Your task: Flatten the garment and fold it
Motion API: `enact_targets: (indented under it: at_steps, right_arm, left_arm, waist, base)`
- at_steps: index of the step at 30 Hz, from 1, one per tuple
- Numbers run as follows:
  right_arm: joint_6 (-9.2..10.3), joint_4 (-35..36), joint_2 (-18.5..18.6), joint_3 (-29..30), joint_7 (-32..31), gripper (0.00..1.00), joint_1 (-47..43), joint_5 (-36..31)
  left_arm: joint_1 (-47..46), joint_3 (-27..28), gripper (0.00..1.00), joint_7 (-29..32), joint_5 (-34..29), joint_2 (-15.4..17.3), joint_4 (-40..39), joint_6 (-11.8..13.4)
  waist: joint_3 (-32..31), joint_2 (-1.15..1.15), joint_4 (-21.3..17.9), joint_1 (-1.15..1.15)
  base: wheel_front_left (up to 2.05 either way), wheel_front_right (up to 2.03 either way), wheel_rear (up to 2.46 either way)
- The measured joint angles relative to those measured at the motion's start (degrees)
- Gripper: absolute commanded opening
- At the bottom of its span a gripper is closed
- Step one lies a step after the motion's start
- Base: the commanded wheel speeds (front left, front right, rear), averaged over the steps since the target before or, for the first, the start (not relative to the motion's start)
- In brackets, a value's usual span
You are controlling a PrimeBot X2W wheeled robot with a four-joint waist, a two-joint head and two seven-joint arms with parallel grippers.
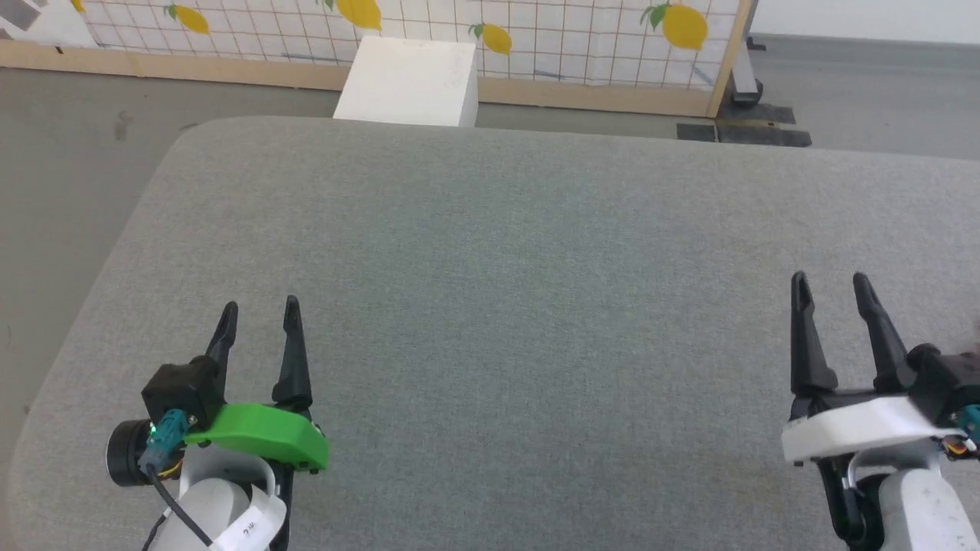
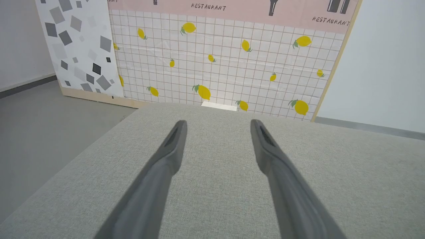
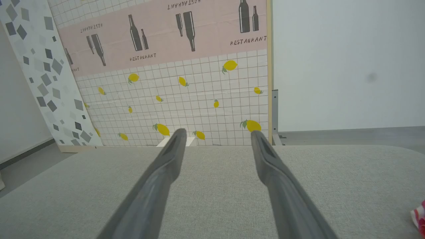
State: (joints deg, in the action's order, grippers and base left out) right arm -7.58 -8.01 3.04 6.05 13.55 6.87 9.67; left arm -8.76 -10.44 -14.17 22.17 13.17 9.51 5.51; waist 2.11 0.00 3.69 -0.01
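Dark fingers of the left gripper (image 1: 259,312) stood spread wide, with nothing between them but the grey fabric surface (image 1: 498,252) beneath. So too the right gripper (image 1: 831,283): jaws released, holding nothing. Of the garment (image 3: 419,215), a small red-and-white edge showed well off to the right of the right jaws, back near the fingers' base, on the same surface. Ahead of both jaws, past the surface's far edge, stood a white box (image 1: 409,80) and a lemon-patterned panel (image 1: 582,38).

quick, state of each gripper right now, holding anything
left gripper: open, holding nothing
right gripper: open, holding nothing
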Motion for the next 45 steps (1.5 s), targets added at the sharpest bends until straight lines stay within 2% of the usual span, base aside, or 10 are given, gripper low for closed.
enact_targets:
  at_steps: [10,45]
  right_arm:
    - [0.0,-1.2,0.0,1.2,-0.5,1.0,-2.3,-2.2]
    - [0.0,-2.2,0.0,1.1,-1.0,1.0,-2.5,-2.2]
  left_arm:
    - [0.0,-1.3,1.0,0.5,-1.2,0.5,2.2,-0.4]
    - [-0.1,-2.4,1.0,0.5,-1.0,1.7,3.1,-0.2]
  waist:
    - [-0.6,0.0,-0.8,0.0]
    - [-0.5,0.0,-1.8,0.0]
  base:
    - [0.0,0.0,0.0]
    - [0.0,0.0,0.0]
